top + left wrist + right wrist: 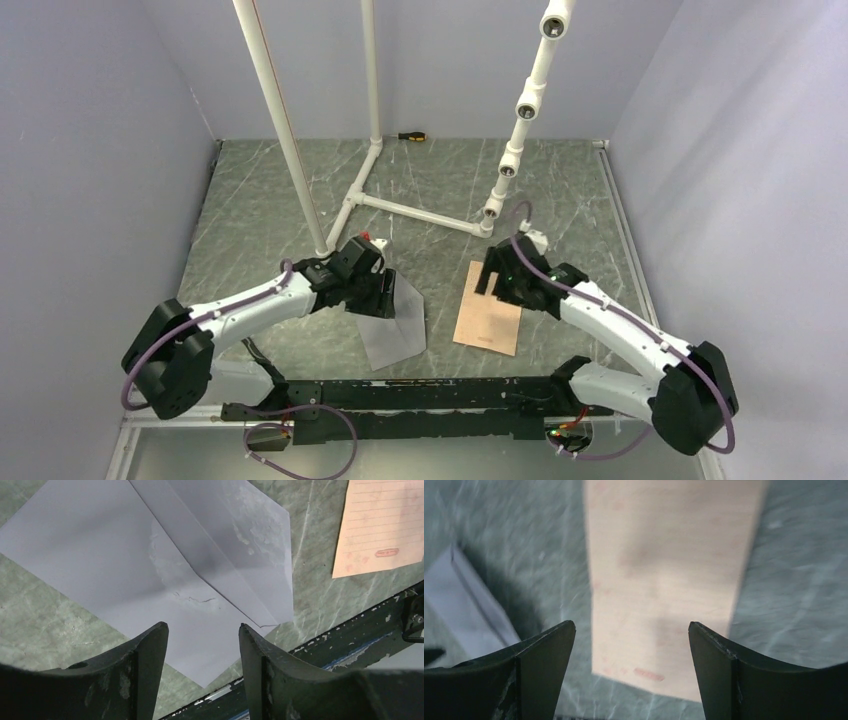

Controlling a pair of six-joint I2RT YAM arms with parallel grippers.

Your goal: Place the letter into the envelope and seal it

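The tan letter (488, 318) lies flat on the green marbled table, right of centre. The pale grey envelope (393, 325) lies left of it, its flap open toward the letter. My left gripper (385, 293) hovers over the envelope's far end, open and empty; in the left wrist view the envelope (125, 575) fills the space beyond my gripper (202, 627), with the letter (382, 525) at the upper right. My right gripper (490, 275) is open over the letter's far end; in the right wrist view my gripper (631, 627) straddles the letter (669, 580), and the envelope (464, 595) shows at the left.
A white pipe frame (400, 205) stands on the table behind both grippers, with an upright pole (285, 130) and a jointed pipe (520, 130). A screwdriver (411, 136) lies by the back wall. The black base rail (420, 395) runs along the near edge.
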